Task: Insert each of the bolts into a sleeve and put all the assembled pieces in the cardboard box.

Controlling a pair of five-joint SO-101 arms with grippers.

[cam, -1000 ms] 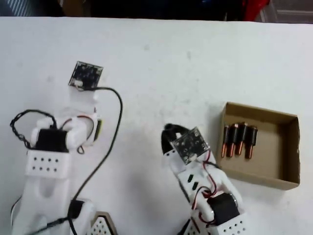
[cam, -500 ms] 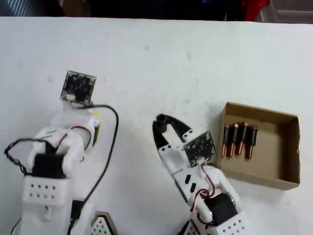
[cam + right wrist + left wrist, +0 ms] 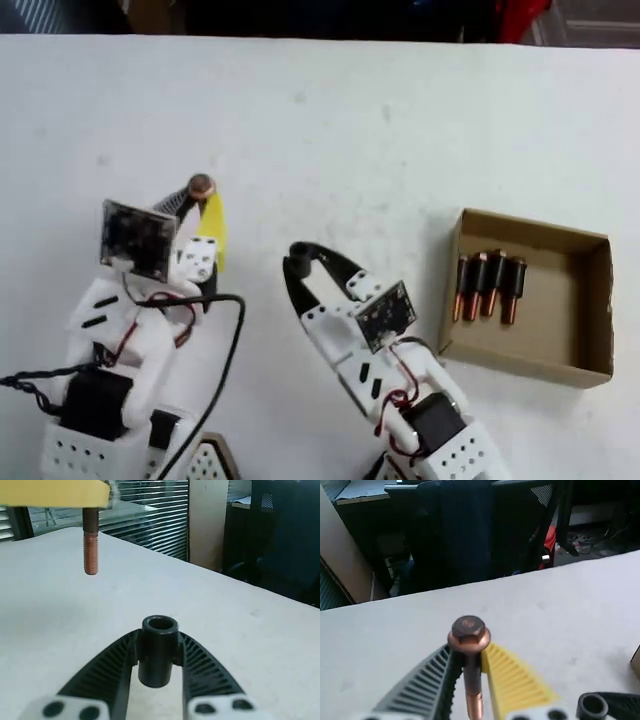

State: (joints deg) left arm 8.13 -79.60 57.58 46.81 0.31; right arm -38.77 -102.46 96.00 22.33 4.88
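Note:
My left gripper [image 3: 202, 200] [image 3: 470, 655] is shut on a copper bolt [image 3: 470, 660] [image 3: 199, 186], head up and lifted above the table, between a grey and a yellow finger. My right gripper [image 3: 298, 265] [image 3: 158, 647] is shut on a black sleeve [image 3: 158, 650] [image 3: 297, 265], held upright with its bore open at the top. The bolt's threaded tip [image 3: 90, 555] hangs off to one side of the sleeve, apart from it. The cardboard box [image 3: 590, 300] sits at the right of the table and holds several assembled bolt-and-sleeve pieces [image 3: 488, 286] side by side.
A black cable [image 3: 215, 385] loops from the left arm across the table near its base. The white table [image 3: 380, 130] stretches open behind both grippers. A dark chair [image 3: 470, 530] stands beyond the far edge.
The left arm has drawn back and tipped up, bringing the bolt into sight above the table. The right arm has swung left toward it with the sleeve.

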